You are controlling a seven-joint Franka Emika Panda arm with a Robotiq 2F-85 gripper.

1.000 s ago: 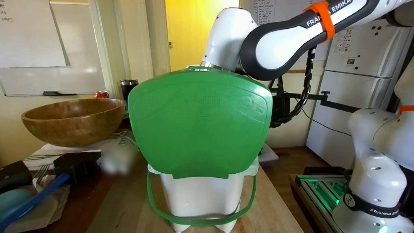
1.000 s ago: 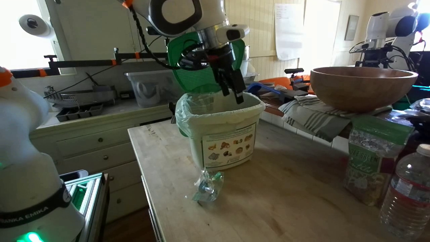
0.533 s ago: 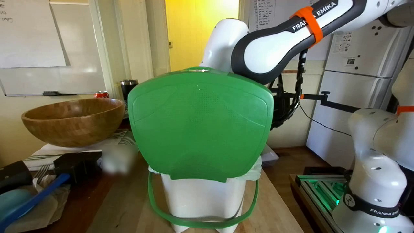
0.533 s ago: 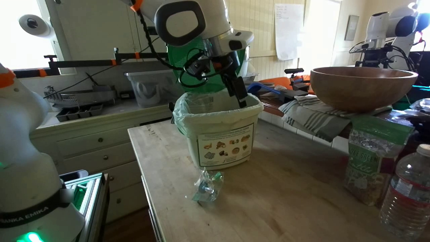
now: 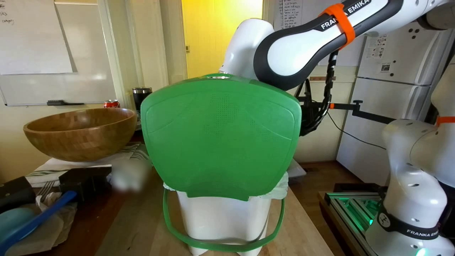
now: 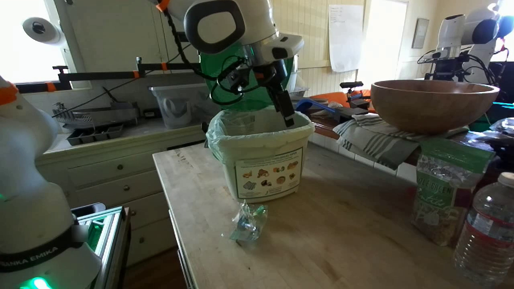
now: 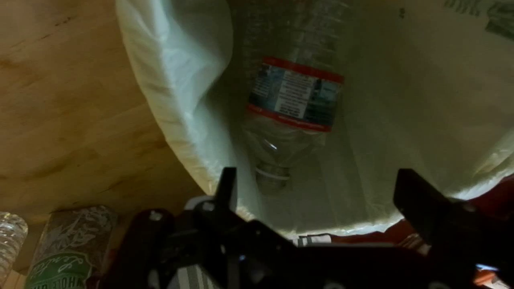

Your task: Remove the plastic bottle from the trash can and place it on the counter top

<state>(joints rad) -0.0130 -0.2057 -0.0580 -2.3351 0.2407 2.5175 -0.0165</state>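
Note:
The trash can point(image 6: 267, 172) stands upright on the wooden counter top point(image 6: 341, 233), with a translucent bag over its rim. Its green lid point(image 5: 220, 138) is raised and hides the gripper in that exterior view, where the can point(image 5: 224, 217) shows below. In the wrist view, a clear plastic bottle point(image 7: 295, 96) with a red and blue label lies inside the bag, neck towards the gripper. My gripper point(image 7: 315, 176) is open and empty, its fingers apart, with the bottle's neck ahead of the left finger. In an exterior view the fingertips point(image 6: 288, 120) are at the can's rim, over its opening.
A crumpled clear wrapper point(image 6: 249, 222) lies before the can. A green food bag point(image 6: 449, 192) and another water bottle point(image 6: 486, 233) stand on the right. A wooden bowl point(image 6: 433, 104) rests on a striped towel point(image 6: 373, 136). A blue-handled utensil point(image 5: 42, 220) lies near the can.
The gripper has turned and moved a little, staying at about the same height. The can has shifted and turned a little. The bottle's earlier position is not shown.

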